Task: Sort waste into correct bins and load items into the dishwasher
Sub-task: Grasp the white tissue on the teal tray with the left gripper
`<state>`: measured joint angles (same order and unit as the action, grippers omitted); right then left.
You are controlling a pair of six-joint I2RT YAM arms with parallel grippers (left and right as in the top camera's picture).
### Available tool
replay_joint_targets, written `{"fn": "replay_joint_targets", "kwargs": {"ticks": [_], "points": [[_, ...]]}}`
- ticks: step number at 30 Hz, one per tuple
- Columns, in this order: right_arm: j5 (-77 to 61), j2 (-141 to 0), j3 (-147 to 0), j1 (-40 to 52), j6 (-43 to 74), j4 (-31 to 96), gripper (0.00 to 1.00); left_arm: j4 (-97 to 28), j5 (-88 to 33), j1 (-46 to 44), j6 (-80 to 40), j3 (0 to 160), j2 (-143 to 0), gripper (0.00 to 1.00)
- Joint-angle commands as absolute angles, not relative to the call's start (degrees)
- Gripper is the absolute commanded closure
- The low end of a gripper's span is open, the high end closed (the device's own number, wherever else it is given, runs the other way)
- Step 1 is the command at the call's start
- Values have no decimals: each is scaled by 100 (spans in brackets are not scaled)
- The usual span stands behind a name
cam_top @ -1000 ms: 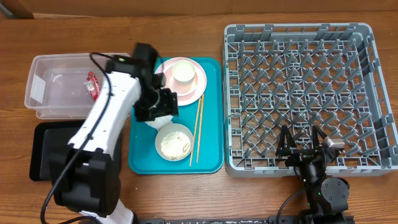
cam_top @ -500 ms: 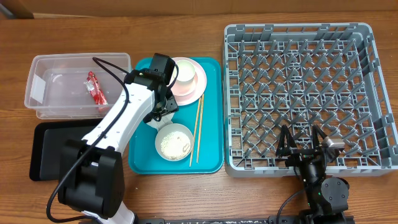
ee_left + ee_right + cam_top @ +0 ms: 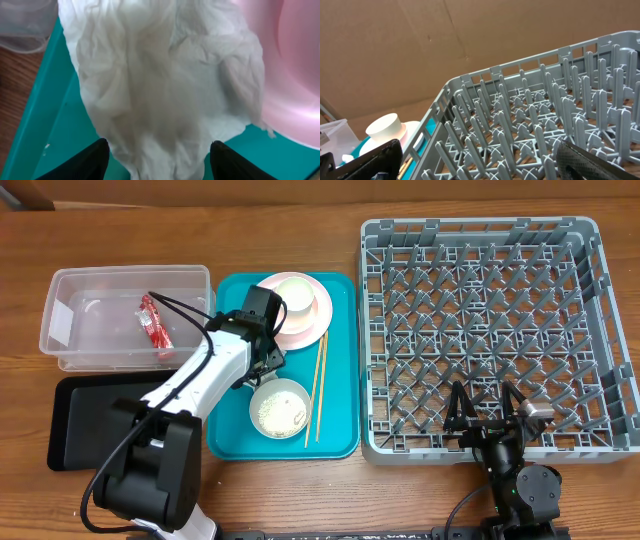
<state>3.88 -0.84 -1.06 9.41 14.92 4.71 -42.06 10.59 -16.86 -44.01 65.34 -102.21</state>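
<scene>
The crumpled white napkin [image 3: 160, 85] lies on the teal tray [image 3: 340, 440] beside the pink plate [image 3: 318, 320]. My left gripper [image 3: 265, 358] hangs right over it, open, with a black fingertip [image 3: 90, 160] on each side and teal showing between tips and paper. A white cup [image 3: 295, 295] stands on the plate. A bowl holding rice [image 3: 279, 408] and the chopsticks [image 3: 316, 390] also lie on the tray. The red-and-white wrapper [image 3: 152, 320] sits in the clear tub [image 3: 70, 350]. My right gripper [image 3: 487, 420] is open above the front edge of the grey rack [image 3: 372, 340].
The black tray [image 3: 75, 420] lies in front of the tub at the left. The rack's upright pegs [image 3: 535, 125] fill the right wrist view, with the cup [image 3: 384, 127] beyond its left wall. Bare wooden table runs along the front edge.
My left gripper has come down over the napkin, now hiding it from above. The right arm has not moved.
</scene>
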Motion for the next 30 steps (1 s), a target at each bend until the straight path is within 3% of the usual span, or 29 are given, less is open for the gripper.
{"fn": "replay_joint_targets", "kwargs": {"ticks": [1, 7, 12, 16, 18, 22, 24, 30], "points": [[456, -38, -47, 952, 1457, 440, 0, -3966, 1264, -1691, -4545, 6335, -10156, 33], [458, -38, -47, 952, 1457, 440, 0, -3470, 1262, -1693, -4545, 6023, -10158, 36], [458, -38, -47, 952, 1457, 440, 0, -3417, 1262, -1693, -4545, 6012, -10158, 59], [456, -38, -47, 952, 1457, 440, 0, -3415, 1260, -1693, -4545, 6010, -10171, 64], [458, -38, -47, 952, 1457, 440, 0, -3444, 1229, -1693, -4541, 6010, -10180, 75], [456, -38, -47, 952, 1457, 440, 0, -3465, 1201, -1691, -4473, 6082, -10167, 84], [458, -38, -47, 952, 1457, 440, 0, -3658, 1219, -1684, -4379, 6292, -10097, 96], [456, -38, -47, 952, 1457, 440, 0, -4589, 1225, -1684, -3975, 7472, -9856, 96]]}}
